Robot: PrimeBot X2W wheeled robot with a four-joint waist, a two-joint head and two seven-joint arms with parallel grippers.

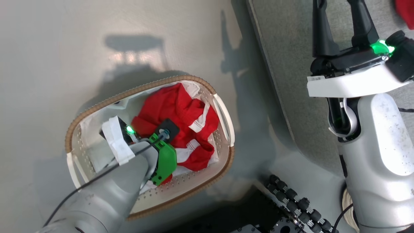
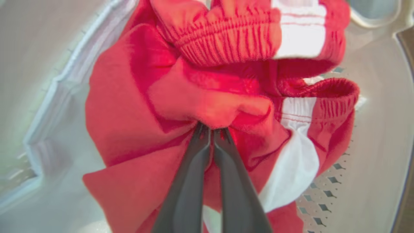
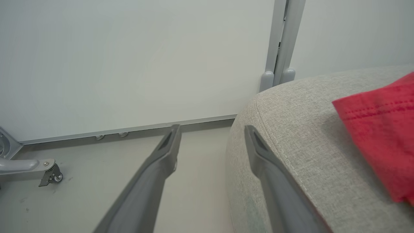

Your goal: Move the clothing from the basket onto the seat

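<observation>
The left gripper (image 2: 212,129) is nearly shut, its two dark fingers pinching a bunched fold of the striped garment (image 2: 136,97). This is a red piece with white trim and a gathered elastic band. In the head view it lies crumpled inside the basket (image 1: 97,106), mostly toward the far end, with the left forearm reaching down over it. It does not look lifted clear of the rim yet (though the wrist hides the grip itself in that view).

To the right, past a strip of floor, stands the seat (image 1: 291,48). The right gripper (image 3: 212,129) hangs over its near edge, fingers spread wide and holding nothing. Farthest right, the other red garment (image 3: 378,129) already rests on the grey cushion.

So the task looks about half done. One piece is delivered, and the gripped one has yet to be raised, carried across and laid down.
</observation>
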